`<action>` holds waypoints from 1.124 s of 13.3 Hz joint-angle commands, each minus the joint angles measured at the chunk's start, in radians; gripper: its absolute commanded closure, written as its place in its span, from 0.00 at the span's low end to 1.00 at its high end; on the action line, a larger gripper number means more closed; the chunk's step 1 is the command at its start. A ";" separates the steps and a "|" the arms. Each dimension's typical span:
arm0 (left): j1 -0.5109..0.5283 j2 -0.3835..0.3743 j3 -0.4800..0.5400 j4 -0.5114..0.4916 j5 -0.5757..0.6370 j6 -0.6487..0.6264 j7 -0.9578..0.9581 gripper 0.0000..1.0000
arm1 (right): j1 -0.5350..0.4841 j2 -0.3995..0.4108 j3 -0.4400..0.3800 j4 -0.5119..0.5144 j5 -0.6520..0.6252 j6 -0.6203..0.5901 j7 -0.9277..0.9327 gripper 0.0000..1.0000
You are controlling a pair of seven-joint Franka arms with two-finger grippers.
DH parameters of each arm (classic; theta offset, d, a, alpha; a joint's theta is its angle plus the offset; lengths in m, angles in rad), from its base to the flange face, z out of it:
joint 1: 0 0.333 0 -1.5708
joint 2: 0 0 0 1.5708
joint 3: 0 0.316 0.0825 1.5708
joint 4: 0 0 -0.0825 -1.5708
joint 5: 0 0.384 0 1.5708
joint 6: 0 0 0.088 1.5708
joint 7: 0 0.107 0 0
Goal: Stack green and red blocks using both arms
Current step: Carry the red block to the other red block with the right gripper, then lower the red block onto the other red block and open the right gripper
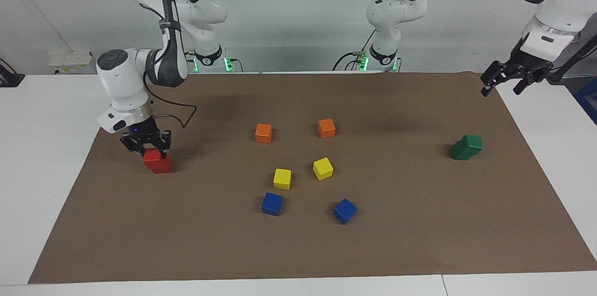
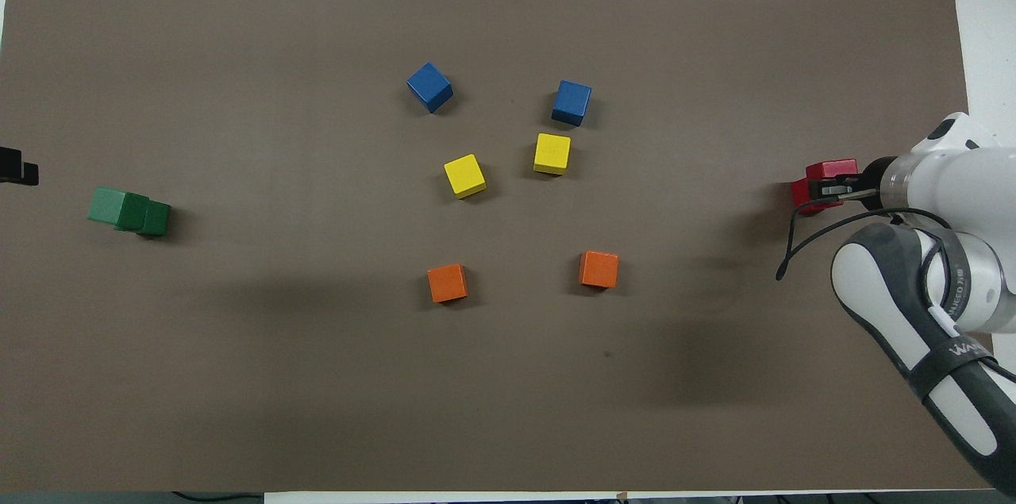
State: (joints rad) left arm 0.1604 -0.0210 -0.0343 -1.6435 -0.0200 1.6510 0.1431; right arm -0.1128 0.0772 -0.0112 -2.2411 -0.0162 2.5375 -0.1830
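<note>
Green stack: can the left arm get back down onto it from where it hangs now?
Probably yes. The left gripper hangs raised over the mat's edge at its own end, and the green stack stands alone on the brown mat with nothing between them. The right gripper is busy at the red blocks.

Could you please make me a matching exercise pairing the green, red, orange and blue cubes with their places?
1. dark green matte cubes
2. bright red matte cubes
3. orange matte cubes
4. blue matte cubes

A. middle group, farthest from the robots
B. at the right gripper
C. toward the left arm's end of the table
D. middle group, nearest to the robots

Pairs: 1-C, 2-B, 3-D, 4-A
</note>
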 commanded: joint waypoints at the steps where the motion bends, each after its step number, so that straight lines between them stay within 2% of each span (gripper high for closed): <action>1: -0.013 -0.025 -0.001 -0.016 0.018 -0.063 -0.013 0.00 | -0.034 -0.023 0.010 -0.037 0.024 0.026 -0.068 0.89; 4: -0.111 -0.027 0.020 -0.019 0.021 -0.062 -0.019 0.00 | -0.036 -0.025 0.010 -0.043 0.024 0.026 -0.075 0.88; 12: -0.182 -0.027 0.025 -0.007 0.022 -0.057 -0.069 0.00 | -0.021 -0.027 0.010 -0.046 0.024 0.027 -0.073 0.87; 15: -0.179 -0.025 0.024 -0.007 0.052 0.059 -0.059 0.00 | -0.021 -0.027 0.010 -0.046 0.024 0.027 -0.073 0.87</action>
State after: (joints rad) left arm 0.0020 -0.0291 -0.0265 -1.6409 -0.0086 1.6490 0.0954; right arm -0.1254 0.0726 -0.0086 -2.2539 -0.0157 2.5382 -0.2192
